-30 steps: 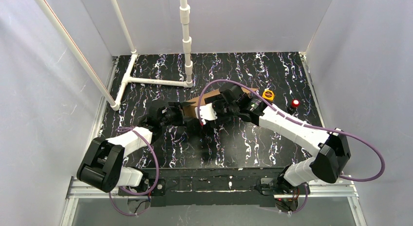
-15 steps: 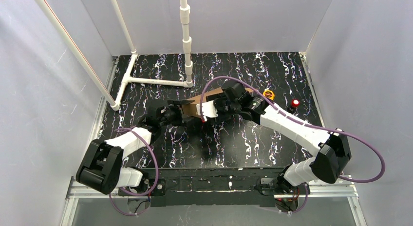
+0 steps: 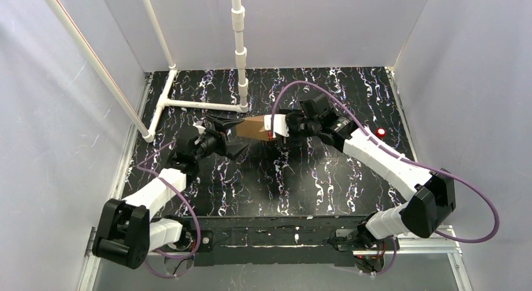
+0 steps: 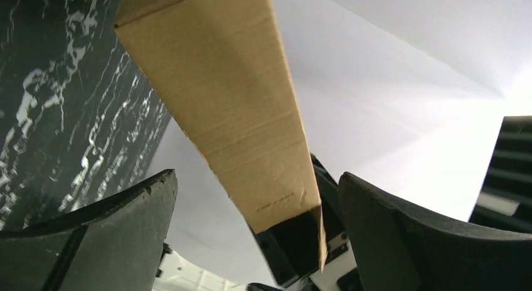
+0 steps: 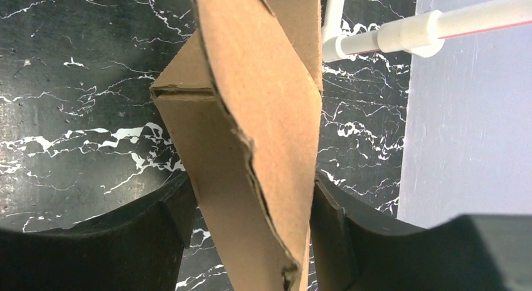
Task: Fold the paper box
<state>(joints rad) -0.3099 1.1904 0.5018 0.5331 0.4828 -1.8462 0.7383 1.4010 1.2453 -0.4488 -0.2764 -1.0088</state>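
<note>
The paper box [image 3: 253, 126] is a brown cardboard piece, partly folded and held off the black marbled table. My right gripper [image 3: 275, 125] is shut on its right end. In the right wrist view the box [image 5: 251, 103] is pinched between both black fingers [image 5: 157, 241], with the gripper [image 5: 251, 203] closed on folded layers. My left gripper [image 3: 221, 133] is open at the box's left end. In the left wrist view the box [image 4: 238, 103] hangs between the spread fingers [image 4: 106, 234] without touching them, and the gripper [image 4: 257, 203] is empty.
A white PVC pipe frame [image 3: 201, 104] stands at the back left, and it also shows in the right wrist view [image 5: 389, 37]. A small red-lit object [image 3: 379, 132] sits beside the right arm. Grey walls enclose the table on three sides.
My right gripper has carried the box up and toward the far side. My left arm has risen and turned, and its gripper now points at the box's left end.
</note>
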